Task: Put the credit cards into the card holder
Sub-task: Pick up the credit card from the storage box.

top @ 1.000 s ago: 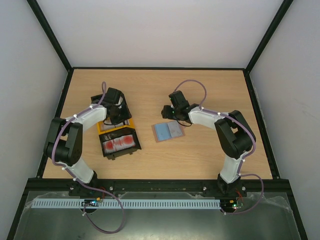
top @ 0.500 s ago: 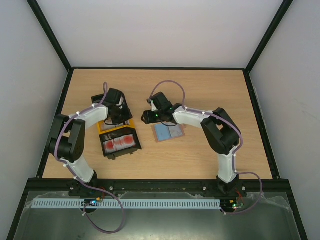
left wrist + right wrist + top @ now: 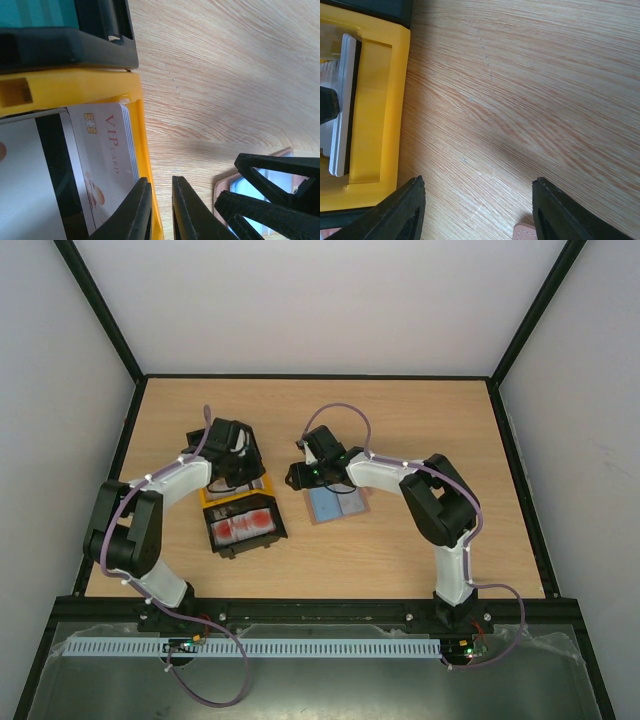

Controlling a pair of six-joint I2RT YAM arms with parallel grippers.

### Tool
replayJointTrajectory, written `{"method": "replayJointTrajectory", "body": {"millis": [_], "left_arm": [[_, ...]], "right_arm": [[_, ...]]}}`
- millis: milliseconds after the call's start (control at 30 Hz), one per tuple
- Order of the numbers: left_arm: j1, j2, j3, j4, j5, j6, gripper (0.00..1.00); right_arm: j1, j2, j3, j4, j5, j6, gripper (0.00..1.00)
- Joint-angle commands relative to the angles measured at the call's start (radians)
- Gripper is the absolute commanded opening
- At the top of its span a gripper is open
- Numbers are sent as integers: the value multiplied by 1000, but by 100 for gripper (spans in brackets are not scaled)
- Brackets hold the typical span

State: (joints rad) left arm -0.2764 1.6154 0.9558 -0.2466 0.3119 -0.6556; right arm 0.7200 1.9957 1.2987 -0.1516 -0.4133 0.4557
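The card holder [image 3: 336, 504] lies open on the table right of the trays, with pale blue cards in its slots. A stack of white credit cards, the top one marked VIP [image 3: 106, 150], lies in the yellow tray [image 3: 75, 85]. My left gripper [image 3: 161, 212] has its jaws a narrow gap apart, straddling that tray's right wall, empty. A teal card [image 3: 35, 12] lies in a black tray. My right gripper [image 3: 480, 210] is wide open and empty, low over bare wood between the yellow tray [image 3: 375, 100] and the holder's corner [image 3: 525, 232].
Three trays stand in a row at the left: a black one [image 3: 205, 437] farthest, the yellow one [image 3: 238, 490], and a black one with red-and-white cards [image 3: 243, 527] nearest. The right gripper's fingers [image 3: 270, 200] sit close beside my left gripper.
My right gripper has swung left from above the holder to its left edge, close to the yellow tray. The left gripper has shifted slightly to the tray's right side.
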Motion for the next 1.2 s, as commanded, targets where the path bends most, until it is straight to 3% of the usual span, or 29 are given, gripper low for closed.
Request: {"method": "replayJointTrajectory", "body": {"millis": [0,100,200,467,767,1000,1167], "left_arm": [[-1,-4,-12,-1,-19,0,19],[-1,19,-2,-41,-54,1,36],[-8,6,-2,-55,-76,0,44],[-11,-52,22,-100,-137,-5,47],[-17,-57,40,-214,-336,-11,57],[-18,-8,27,-184,-270,6,54],[-20,47,33,-150,-208,-3,61]], "right_arm": [[1,11,22,-26,1,-1,57],[6,12,25,-26,1,-3,58],[11,14,24,-28,5,-5,58],[18,24,43,-43,20,-5,58],[17,29,42,-51,44,0,58],[18,32,38,-63,55,-4,58],[18,32,42,-66,57,-7,58]]}}
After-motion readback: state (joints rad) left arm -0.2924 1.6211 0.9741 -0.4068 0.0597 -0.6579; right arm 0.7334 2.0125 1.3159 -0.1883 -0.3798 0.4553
